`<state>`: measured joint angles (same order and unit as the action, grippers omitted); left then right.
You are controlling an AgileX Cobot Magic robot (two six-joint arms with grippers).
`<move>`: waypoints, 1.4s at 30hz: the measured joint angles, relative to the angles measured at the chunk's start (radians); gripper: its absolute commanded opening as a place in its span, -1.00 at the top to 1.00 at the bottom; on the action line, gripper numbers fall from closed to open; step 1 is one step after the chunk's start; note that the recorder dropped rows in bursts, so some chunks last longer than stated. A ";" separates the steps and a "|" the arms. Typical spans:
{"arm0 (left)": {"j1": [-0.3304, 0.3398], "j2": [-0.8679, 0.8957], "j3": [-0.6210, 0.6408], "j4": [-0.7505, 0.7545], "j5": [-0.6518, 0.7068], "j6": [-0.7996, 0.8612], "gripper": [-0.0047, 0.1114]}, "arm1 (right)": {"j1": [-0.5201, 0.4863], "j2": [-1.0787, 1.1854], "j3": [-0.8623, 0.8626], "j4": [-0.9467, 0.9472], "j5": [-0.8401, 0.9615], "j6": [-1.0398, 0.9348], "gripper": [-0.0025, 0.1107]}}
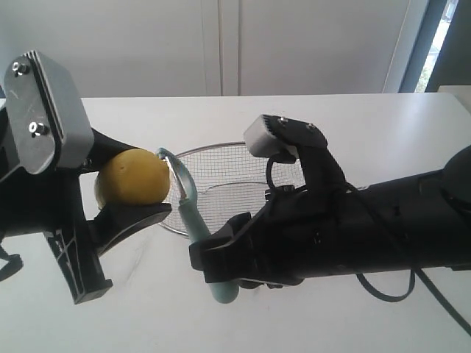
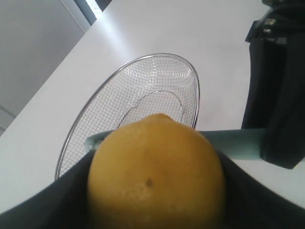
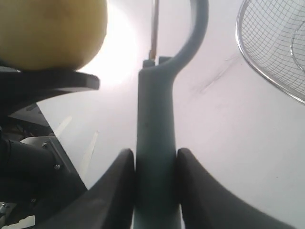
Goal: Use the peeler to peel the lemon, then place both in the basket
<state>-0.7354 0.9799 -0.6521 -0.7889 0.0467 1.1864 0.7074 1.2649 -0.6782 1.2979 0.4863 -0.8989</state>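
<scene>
My left gripper (image 1: 151,180) is shut on the yellow lemon (image 1: 132,176), one black finger above it and one below, and holds it up off the table. The lemon (image 2: 155,174) fills the left wrist view. My right gripper (image 3: 155,162) is shut on the handle of the pale teal peeler (image 3: 155,129). In the exterior view the peeler (image 1: 193,217) stands nearly upright in my right gripper (image 1: 213,250), its hooked head and blade close beside the lemon's right side. I cannot tell whether the blade touches it. The wire mesh basket (image 1: 221,149) sits on the table behind both.
The white table (image 1: 368,125) carries the basket (image 2: 162,55), which has nothing in it. The table's far edge meets a pale wall. My right arm (image 1: 383,220) lies low across the right side, with a black cable looping below it.
</scene>
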 measured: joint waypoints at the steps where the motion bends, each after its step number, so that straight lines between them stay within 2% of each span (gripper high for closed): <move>1: 0.000 0.000 0.006 0.000 -0.007 0.000 0.92 | 0.000 0.000 0.000 0.000 0.000 0.001 0.96; 12: 0.000 0.000 0.007 0.000 -0.027 0.000 0.92 | 0.000 -0.082 0.000 0.000 0.000 0.001 0.96; 19: 0.000 0.000 0.007 0.000 -0.027 0.000 0.92 | 0.000 -0.250 0.000 -0.004 0.000 0.001 0.96; 22: 0.000 0.000 0.007 0.000 -0.027 0.000 0.92 | 0.000 -0.340 0.000 -0.077 -0.002 0.057 0.96; 25: 0.000 0.000 0.007 0.000 -0.027 0.000 0.92 | 0.000 -0.395 0.000 -0.324 -0.028 0.275 0.96; 28: 0.000 0.000 0.007 0.000 -0.027 0.000 0.92 | 0.000 -0.396 0.002 -0.735 -0.038 0.666 0.96; 31: 0.000 0.000 0.007 0.000 -0.029 0.000 0.92 | 0.000 -0.349 0.040 -0.961 -0.079 0.881 0.96; 37: 0.000 0.000 0.007 0.000 -0.029 0.000 0.92 | 0.000 -0.217 0.077 -0.931 -0.158 0.923 0.96; 42: 0.000 0.000 0.007 0.000 -0.029 0.000 0.92 | 0.034 -0.057 0.083 -0.704 -0.220 0.780 0.96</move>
<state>-0.7354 0.9799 -0.6453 -0.7889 0.0179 1.1864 0.7417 1.2074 -0.5951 0.5938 0.2666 -0.1186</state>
